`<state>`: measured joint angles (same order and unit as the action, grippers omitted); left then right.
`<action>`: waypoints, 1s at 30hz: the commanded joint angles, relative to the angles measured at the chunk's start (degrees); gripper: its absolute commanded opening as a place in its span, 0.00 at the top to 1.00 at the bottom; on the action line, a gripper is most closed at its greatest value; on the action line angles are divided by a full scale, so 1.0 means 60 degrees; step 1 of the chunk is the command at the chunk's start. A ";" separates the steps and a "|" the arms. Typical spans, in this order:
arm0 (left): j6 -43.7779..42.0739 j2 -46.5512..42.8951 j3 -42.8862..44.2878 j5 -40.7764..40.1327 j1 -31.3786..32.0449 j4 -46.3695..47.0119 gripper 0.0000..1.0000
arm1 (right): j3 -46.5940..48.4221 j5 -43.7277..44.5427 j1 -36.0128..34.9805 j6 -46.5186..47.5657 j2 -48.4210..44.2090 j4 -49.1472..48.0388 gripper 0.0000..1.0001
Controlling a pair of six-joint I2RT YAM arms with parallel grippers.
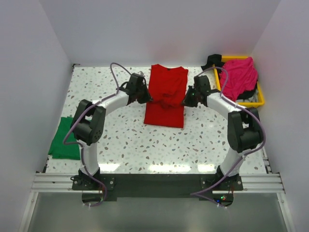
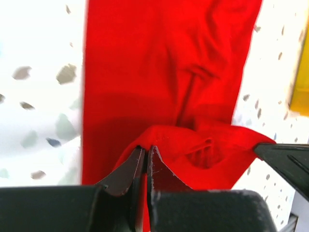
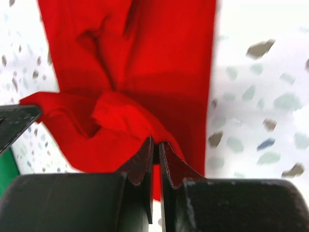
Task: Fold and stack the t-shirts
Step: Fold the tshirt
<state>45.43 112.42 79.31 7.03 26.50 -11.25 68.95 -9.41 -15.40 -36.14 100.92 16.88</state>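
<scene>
The white speckled tabletop point(image 1: 125, 140) carries everything, with the two arms reaching in from its near edge.

The bright red cloth t-shirt point(image 1: 166, 92) is the largest thing on it. It lies as a long narrow strip running from the middle of the far edge toward the centre of the tabletop, its sides turned in. Across its middle a bunched fold of the cloth is drawn up off the layer beneath and stretched between the two arms.

The magenta-pink cloth t-shirt point(image 1: 239, 77) is heaped, unfolded, in the yellow plastic tray point(image 1: 260, 99) at the far right corner, spilling over the tray's rim. Some dark cloth point(image 1: 212, 60) shows beside and under it; what it is cannot be told.

The green cloth t-shirt point(image 1: 65, 140) lies flat as a folded rectangle at the left edge, toward the near left corner, well apart from the red one.

The left jaws are pressed together on the raised red fold at the strip's left side, cloth pinched between their tips. The right jaws are likewise closed on the same fold at the strip's right side.
</scene>
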 commanded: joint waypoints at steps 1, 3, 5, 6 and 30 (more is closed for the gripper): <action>-0.0028 0.0436 0.0770 -0.0190 -0.0373 0.0467 1.00 | 0.1088 0.0177 0.0252 0.0164 0.0565 -0.0441 0.99; -0.0042 0.0715 0.1004 -0.0073 -0.0461 0.0381 1.00 | 0.1456 -0.0013 0.0339 0.0135 0.1122 -0.0280 1.00; -0.0129 0.1067 0.1312 0.0190 -0.0535 0.0409 1.00 | 0.1706 -0.0058 0.0384 0.0135 0.1328 -0.0280 1.00; -0.0159 0.1140 0.1400 0.0191 -0.0550 0.0366 1.00 | 0.1765 -0.0072 0.0442 0.0106 0.1430 -0.0280 1.00; -0.0584 0.2386 0.2998 0.0294 -0.0784 0.0190 0.95 | 0.3053 -0.0790 0.1028 0.0061 0.2690 -0.0295 0.93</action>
<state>43.70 126.67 95.04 8.75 22.72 -11.66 83.15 -12.53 -9.69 -36.03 116.53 16.69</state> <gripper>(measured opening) 0.060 0.068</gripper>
